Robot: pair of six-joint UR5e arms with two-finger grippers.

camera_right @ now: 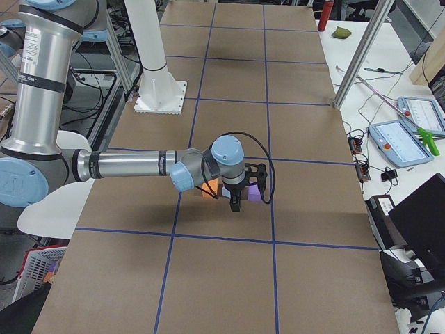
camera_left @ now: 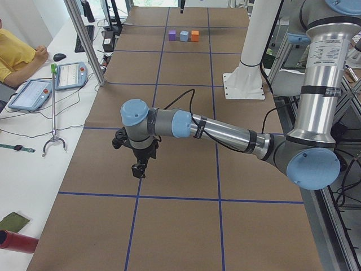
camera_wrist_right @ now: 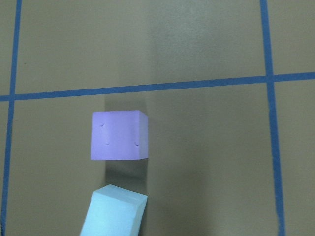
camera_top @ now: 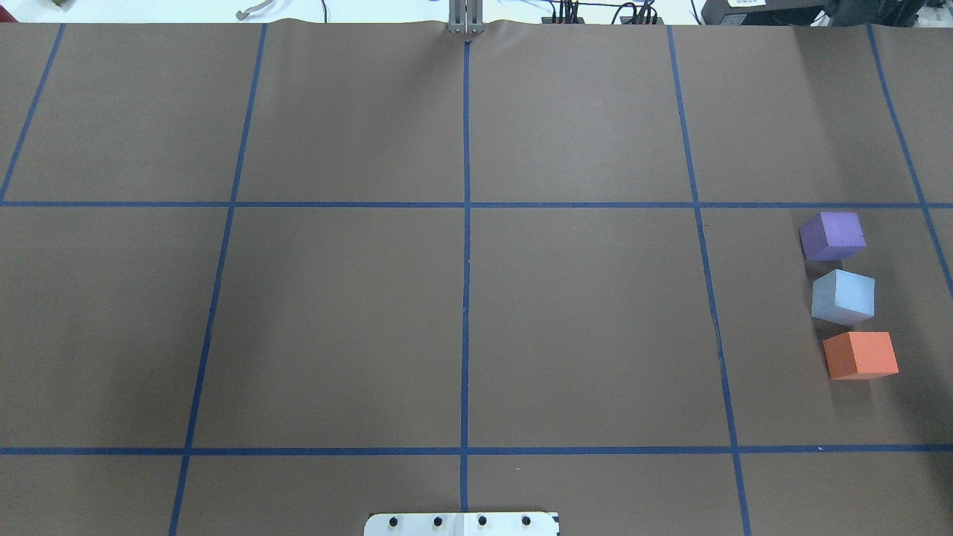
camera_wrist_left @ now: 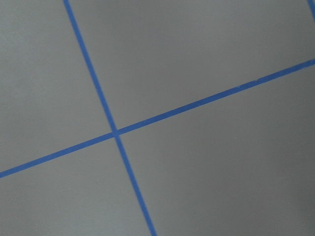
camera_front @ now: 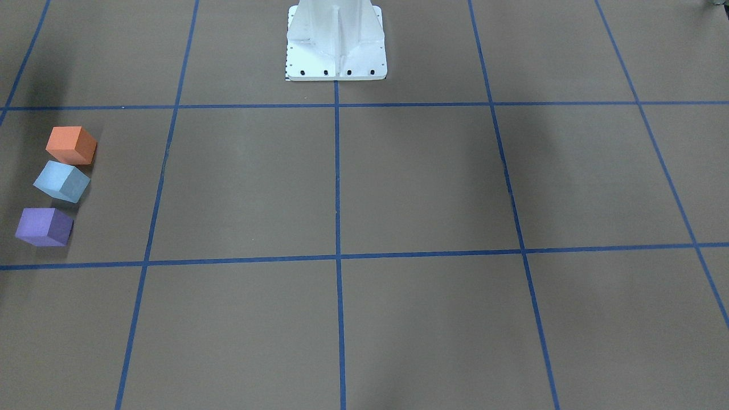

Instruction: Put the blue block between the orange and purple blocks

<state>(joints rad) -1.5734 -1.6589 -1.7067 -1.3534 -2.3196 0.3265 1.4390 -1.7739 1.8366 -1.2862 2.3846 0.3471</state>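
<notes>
The orange block (camera_front: 71,145), the light blue block (camera_front: 61,181) and the purple block (camera_front: 44,226) stand in a row on the brown table. The blue one is in the middle and turned a little. The overhead view shows the row at the right: purple (camera_top: 832,235), blue (camera_top: 843,296), orange (camera_top: 860,355). The right wrist view shows the purple block (camera_wrist_right: 119,135) and part of the blue block (camera_wrist_right: 114,211) below it. My right gripper (camera_right: 236,204) hangs above the row. My left gripper (camera_left: 138,169) hangs over bare table far from the blocks. I cannot tell whether either is open.
The white robot base (camera_front: 336,40) stands at the table's middle edge. Blue tape lines (camera_top: 465,260) form a grid on the table. A side bench holds tablets (camera_left: 32,93) and a grabber stick (camera_left: 53,113), with a seated person (camera_left: 17,53). A red can (camera_left: 14,241) lies there too.
</notes>
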